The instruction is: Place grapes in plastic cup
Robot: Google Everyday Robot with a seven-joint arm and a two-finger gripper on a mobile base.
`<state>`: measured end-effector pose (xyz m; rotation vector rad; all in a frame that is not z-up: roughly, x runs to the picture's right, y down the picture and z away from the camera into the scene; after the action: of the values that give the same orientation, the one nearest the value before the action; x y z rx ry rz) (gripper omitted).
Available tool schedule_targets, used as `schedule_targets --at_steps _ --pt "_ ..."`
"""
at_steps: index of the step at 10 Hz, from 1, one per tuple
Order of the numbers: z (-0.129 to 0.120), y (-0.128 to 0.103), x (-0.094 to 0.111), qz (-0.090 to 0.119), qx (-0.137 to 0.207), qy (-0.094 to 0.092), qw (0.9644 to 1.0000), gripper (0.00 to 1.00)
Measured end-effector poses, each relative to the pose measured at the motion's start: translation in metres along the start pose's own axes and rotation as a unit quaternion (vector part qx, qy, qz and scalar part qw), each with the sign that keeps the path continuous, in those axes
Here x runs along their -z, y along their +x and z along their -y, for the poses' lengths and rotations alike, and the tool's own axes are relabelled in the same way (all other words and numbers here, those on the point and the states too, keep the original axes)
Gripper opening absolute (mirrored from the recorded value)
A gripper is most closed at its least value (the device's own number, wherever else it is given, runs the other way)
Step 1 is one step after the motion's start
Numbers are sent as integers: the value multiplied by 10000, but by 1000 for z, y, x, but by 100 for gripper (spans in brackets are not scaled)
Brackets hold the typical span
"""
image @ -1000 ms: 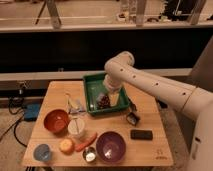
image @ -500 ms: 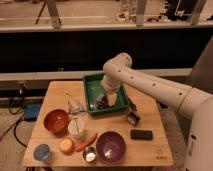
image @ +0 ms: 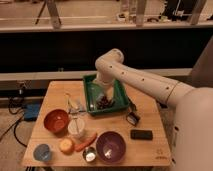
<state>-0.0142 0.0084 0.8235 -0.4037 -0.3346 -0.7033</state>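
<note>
The dark purple grapes (image: pixel 104 103) lie in the front part of a green tray (image: pixel 118 94) at the back middle of the wooden table. My white arm comes in from the right and bends down into the tray. My gripper (image: pixel 101 94) is right above the grapes, at their back edge. The whitish plastic cup (image: pixel 76 128) stands upright on the table to the front left of the tray, next to an orange-red bowl (image: pixel 55 121). The cup is well apart from the gripper.
A purple bowl (image: pixel 110 146), a small metal cup (image: pixel 90 155), a carrot (image: pixel 86 142), an orange (image: pixel 66 145) and a small blue cup (image: pixel 42 152) line the front. A black phone (image: pixel 141 134) and a black object (image: pixel 132 119) lie right. Clear utensils (image: pixel 75 104) lie left of the tray.
My arm has swung a little to the left over the tray and the gripper has shifted left above the grapes. The grapes have stayed in the tray.
</note>
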Motion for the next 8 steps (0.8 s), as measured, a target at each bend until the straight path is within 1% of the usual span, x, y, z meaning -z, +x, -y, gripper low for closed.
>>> schedule_targets --at_steps 2,3,4,7,8 --pt "-1 10 -10 9 380 -1 9993 80" --pt "-5 20 -18 23 546 -28 9985 80" --pt "-7 27 -28 52 645 -76 9979 80" --pt "-18 37 -55 89 878 -223 9959 80" --pt "-23 38 -60 108 941 -233 9952 80"
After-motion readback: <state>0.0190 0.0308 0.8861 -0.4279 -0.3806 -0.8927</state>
